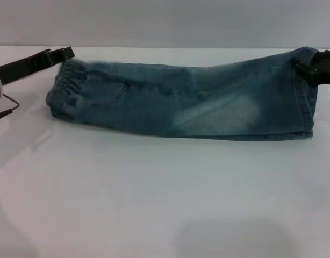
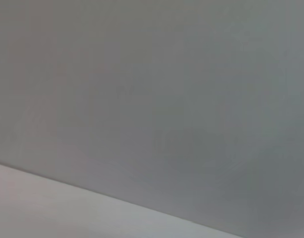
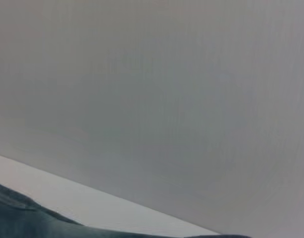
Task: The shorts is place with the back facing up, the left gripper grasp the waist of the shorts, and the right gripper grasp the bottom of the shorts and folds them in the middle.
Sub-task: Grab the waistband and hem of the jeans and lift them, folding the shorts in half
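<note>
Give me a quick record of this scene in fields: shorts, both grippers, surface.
shorts: blue-green denim shorts lying across the white table, one back pocket showing
waist: ruffled waistband at robot's left end
bottom: stitched leg hems at robot's right end
left gripper: at far corner of waistband
right gripper: at far corner of hems

White tabletop (image 1: 154,193) stretches wide under soft, even light, faint shadows pooling near its front edge; behind it, a plain grey wall (image 1: 165,21).
</note>
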